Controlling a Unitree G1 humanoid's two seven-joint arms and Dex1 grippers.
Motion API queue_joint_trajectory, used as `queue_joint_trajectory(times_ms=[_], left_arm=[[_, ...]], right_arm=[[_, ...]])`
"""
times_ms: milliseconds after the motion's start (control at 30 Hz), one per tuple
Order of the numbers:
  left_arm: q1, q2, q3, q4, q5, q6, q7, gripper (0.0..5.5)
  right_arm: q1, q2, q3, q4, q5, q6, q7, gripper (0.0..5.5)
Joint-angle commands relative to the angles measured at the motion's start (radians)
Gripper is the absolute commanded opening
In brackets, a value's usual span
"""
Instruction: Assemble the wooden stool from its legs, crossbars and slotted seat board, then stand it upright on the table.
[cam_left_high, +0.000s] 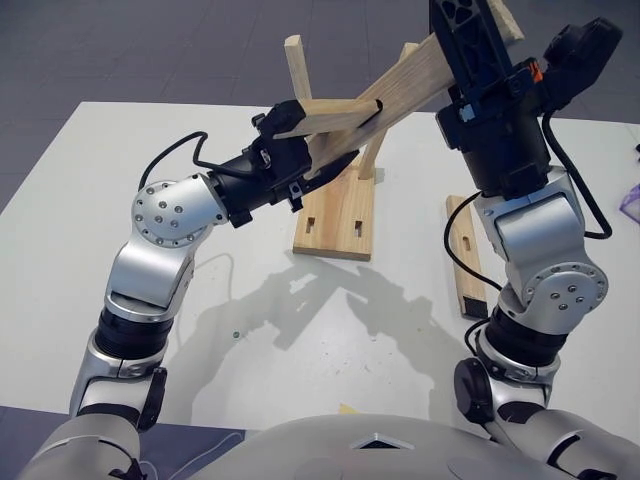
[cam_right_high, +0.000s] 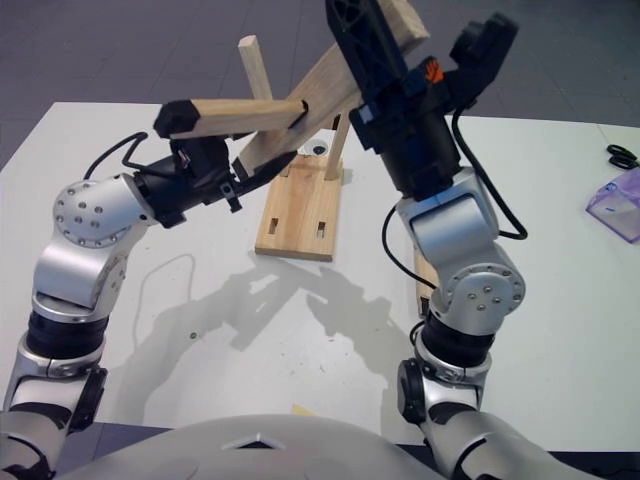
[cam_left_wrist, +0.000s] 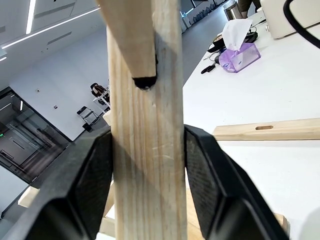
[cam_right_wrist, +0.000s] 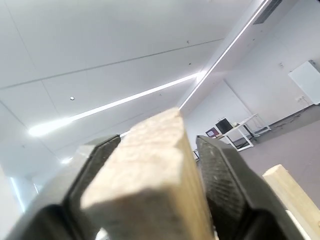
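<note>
A long wooden leg (cam_left_high: 400, 85) hangs slanted above the table, held at its lower end. My left gripper (cam_left_high: 305, 165) is shut on its lower end, its fingers (cam_left_wrist: 92, 185) pressing both sides. My right gripper (cam_left_high: 470, 40) is closing on the upper end (cam_right_wrist: 155, 165). A crossbar (cam_left_high: 325, 118) sticks out of a slot in this leg (cam_left_wrist: 145, 80). Below lies the slotted seat board (cam_left_high: 335, 225), flat on the table. Two slim wooden pieces (cam_left_high: 294, 65) (cam_left_high: 372, 155) rise near its far side. Another leg (cam_left_high: 467, 260) lies loose on the table to the right.
A purple tissue box (cam_right_high: 618, 205) and a small dark object (cam_right_high: 620, 155) sit at the table's right edge. The white tabletop (cam_left_high: 120, 180) has free room on the left and in front of the seat board.
</note>
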Motion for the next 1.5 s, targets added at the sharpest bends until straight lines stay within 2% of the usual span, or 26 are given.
queue_joint_trajectory(times_ms=[33, 267, 433, 467, 700, 767, 867, 967, 1033, 1133, 1267, 1500], left_arm=[[-0.002, 0.012, 0.012, -0.033, -0.005, 0.027, -0.009, 2.06], [0.005, 0.029, -0.001, -0.055, -0.019, 0.045, -0.046, 2.06], [0.012, 0.03, -0.002, -0.085, -0.05, 0.089, -0.059, 2.06], [0.009, 0.027, 0.0, -0.086, -0.053, 0.098, -0.053, 2.43], [0.016, -0.016, 0.041, -0.09, -0.076, 0.148, 0.012, 3.52], [0.049, -0.027, 0.086, -0.084, -0.088, 0.161, 0.044, 3.89], [0.168, 0.035, 0.193, -0.059, -0.034, 0.148, 0.086, 4.32], [0.276, 0.073, 0.26, -0.012, 0.12, 0.146, 0.213, 4.89], [0.299, 0.001, 0.288, -0.029, 0.162, 0.198, 0.334, 5.24], [0.296, -0.095, 0.224, -0.079, 0.19, 0.247, 0.425, 5.4], [0.318, -0.153, 0.126, -0.105, 0.246, 0.287, 0.477, 5.4], [0.321, -0.183, 0.101, -0.095, 0.274, 0.291, 0.496, 5.4]], right_arm=[[0.035, -0.018, 0.039, -0.054, -0.031, -0.003, -0.014, 2.08], [0.065, -0.03, 0.07, -0.073, -0.12, -0.03, -0.017, 1.28], [0.075, -0.001, 0.072, -0.046, -0.191, -0.068, -0.048, 1.04], [0.081, -0.005, 0.072, -0.039, -0.211, -0.069, -0.05, 1.03], [0.055, -0.051, 0.032, 0.05, -0.222, -0.053, -0.022, 1.03], [0.07, -0.072, -0.015, 0.082, -0.211, -0.052, -0.032, 1.03], [0.123, -0.092, -0.076, 0.102, -0.142, -0.021, -0.089, 1.03], [0.178, -0.095, -0.106, 0.142, -0.084, 0.018, -0.16, 1.03], [0.203, -0.089, -0.103, 0.189, -0.099, 0.042, -0.207, 1.03], [0.224, -0.108, -0.053, 0.191, -0.208, 0.051, -0.189, 1.03], [0.242, -0.1, -0.012, 0.222, -0.424, -0.028, -0.157, 1.03], [0.253, -0.128, 0.006, 0.268, -0.622, -0.096, -0.07, 1.03]])
